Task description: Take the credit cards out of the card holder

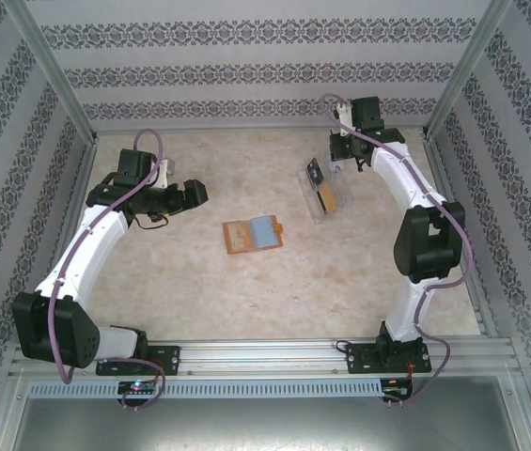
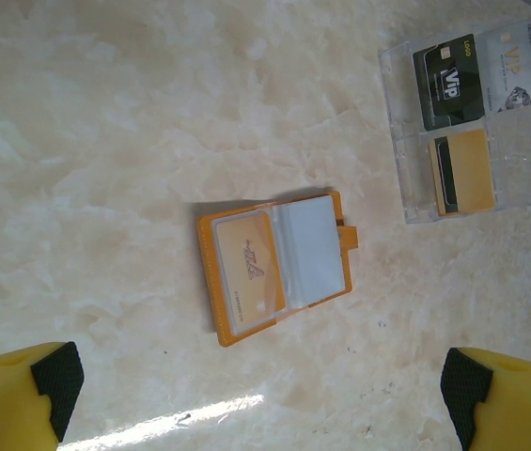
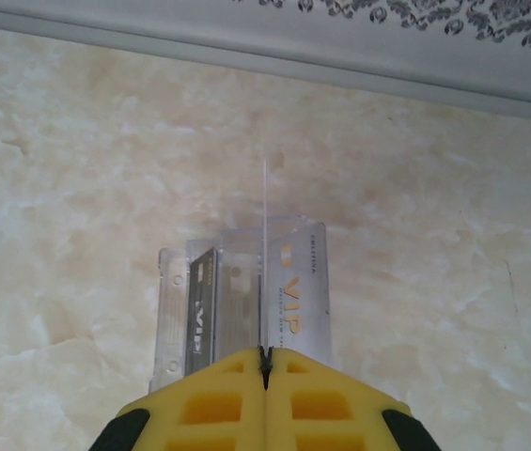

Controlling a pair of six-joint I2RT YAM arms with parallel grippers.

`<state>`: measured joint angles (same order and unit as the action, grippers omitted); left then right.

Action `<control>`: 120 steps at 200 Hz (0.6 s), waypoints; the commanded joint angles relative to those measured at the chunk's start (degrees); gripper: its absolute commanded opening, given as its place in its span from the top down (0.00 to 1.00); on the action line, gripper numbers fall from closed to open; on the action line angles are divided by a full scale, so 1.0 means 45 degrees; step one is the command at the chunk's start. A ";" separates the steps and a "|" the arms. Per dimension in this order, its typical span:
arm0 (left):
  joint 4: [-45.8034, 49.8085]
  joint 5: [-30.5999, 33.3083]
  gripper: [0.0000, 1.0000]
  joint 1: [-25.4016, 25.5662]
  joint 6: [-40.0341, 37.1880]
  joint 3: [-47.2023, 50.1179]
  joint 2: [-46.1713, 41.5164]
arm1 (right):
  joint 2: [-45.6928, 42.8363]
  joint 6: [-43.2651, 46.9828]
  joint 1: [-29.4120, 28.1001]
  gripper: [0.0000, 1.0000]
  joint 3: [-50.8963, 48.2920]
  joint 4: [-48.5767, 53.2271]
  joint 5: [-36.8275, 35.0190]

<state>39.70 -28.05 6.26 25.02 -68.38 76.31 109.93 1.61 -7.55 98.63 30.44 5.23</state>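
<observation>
Four credit cards can be counted, with one holder, one tray and two hands. The small flat orange card holder point(image 2: 310, 249) lies open near the middle of the marbled beige table point(image 1: 340, 282), its tab toward the right edge. One pocket holds a yellow-orange plastic card point(image 2: 246, 268); the pocket beside it looks pale grey-blue.

The other three cards lie in a clear plastic tray point(image 2: 410, 178) that sits between the table's middle and its far right corner, well apart from the holder. They are a black card lettered VIP point(image 2: 448, 86), a silver-white VIP card point(image 2: 514, 68) beside it, and a yellow-orange card with a dark stripe point(image 2: 467, 169).

The left hand point(image 2: 257, 399) hangs over the table to the left of the holder. Its yellow, black-padded fingers point(image 2: 54, 381) are spread wide and touch nothing.

The right hand point(image 3: 265, 362) hovers over the tray, its fingers pressed together. A thin white sliver point(image 3: 265, 244) rises from their seam; I cannot tell what it is.

The left wrist view gives the cards' lettering and the filled pocket, which are mere flecks of colour from the top. The top view adds both arms and the table's edges.
</observation>
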 commanded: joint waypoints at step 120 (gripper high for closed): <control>0.0179 -0.0143 0.00 -0.0144 -0.0261 0.0039 0.0196 | 0.1948 0.0450 0.0116 0.96 0.1045 0.1161 -0.0155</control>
<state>39.70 -28.27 6.26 25.02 -68.38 76.93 117.10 2.81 -7.25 101.47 34.06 4.80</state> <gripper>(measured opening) 0.996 0.055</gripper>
